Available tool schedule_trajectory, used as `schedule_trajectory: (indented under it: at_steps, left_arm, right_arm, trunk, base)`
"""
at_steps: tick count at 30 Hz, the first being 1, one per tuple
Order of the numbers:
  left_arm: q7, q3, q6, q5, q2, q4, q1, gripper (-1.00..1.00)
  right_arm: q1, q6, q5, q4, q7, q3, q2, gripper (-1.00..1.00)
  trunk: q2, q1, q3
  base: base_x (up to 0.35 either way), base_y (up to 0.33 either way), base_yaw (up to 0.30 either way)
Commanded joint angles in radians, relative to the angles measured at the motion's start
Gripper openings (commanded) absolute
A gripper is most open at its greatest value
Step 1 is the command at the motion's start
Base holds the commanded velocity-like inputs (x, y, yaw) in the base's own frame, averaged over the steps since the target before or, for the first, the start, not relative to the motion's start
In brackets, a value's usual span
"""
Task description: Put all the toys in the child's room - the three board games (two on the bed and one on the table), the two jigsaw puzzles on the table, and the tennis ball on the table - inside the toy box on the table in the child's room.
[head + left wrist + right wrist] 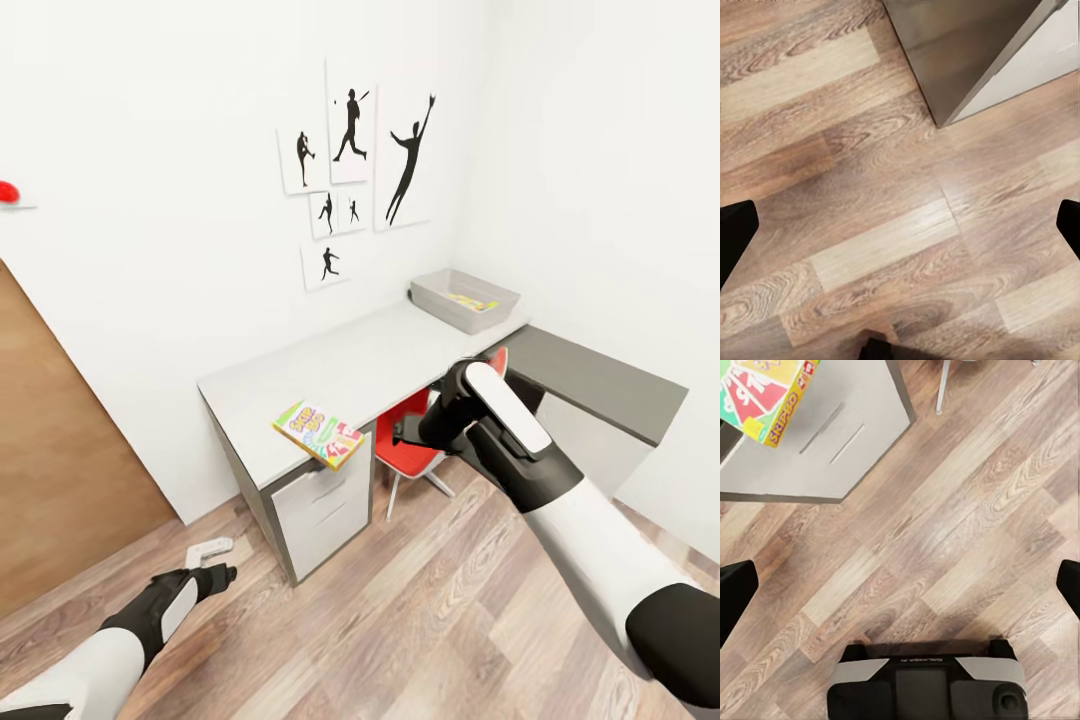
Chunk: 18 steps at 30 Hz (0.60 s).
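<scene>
the board game (318,434) lies flat on the pale grey counter (330,370), at its front edge above the drawers (322,510), with one corner hanging a little over the edge. its cover is bright, with yellow, green, red and pink fields. in the right wrist view the same box (766,394) shows part of a word in dark letters on a yellow side, something like "skip-bo", but the letters are small and i cannot read it for sure. the toy box (465,299) stands at the far end of the counter, in the corner of the white walls, well apart from the board game. something flat and yellow-green lies inside it; i cannot tell what it is.

the right gripper (403,430) hangs in the air in front of the counter, just beside the red chair (410,448). its fingers (735,592) are spread wide and hold nothing. the left gripper (222,574) is low, near the wood-plank floor (420,600) and the corner of the drawers. its fingers (736,229) are also spread wide, with only floor between them.

on the wall above the counter hang black silhouette pictures (352,170) of baseball players. a small white object (208,550) lies on the floor near the left gripper.
</scene>
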Motion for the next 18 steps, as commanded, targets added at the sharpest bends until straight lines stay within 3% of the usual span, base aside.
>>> schedule_trajectory:
  at_steps: [1,12,18]
  left_arm:
    - [0.004,0.002,0.006,0.009,-0.001,-0.002,0.0,1.0]
    - [0.004,0.002,0.004,0.001,-0.005,0.008,0.0,1.0]
    - [0.005,0.002,0.004,0.001,-0.009,0.009,0.0,1.0]
  right_arm:
    - [0.004,0.011,-0.007,0.0,-0.009,0.002,-0.001,1.0]
    - [0.109,0.02,0.006,0.022,-0.009,0.001,-0.001,1.0]
    - [0.156,0.036,0.031,0.109,-0.009,0.004,0.002,1.0]
  trunk:
    - [-0.002,0.001,0.0]
    - [-0.002,0.001,0.018]
    - [-0.002,0.001,0.028]
  base:
    - [0.0,0.0,0.0]
    - [0.0,0.0,0.0]
    - [0.0,0.0,0.0]
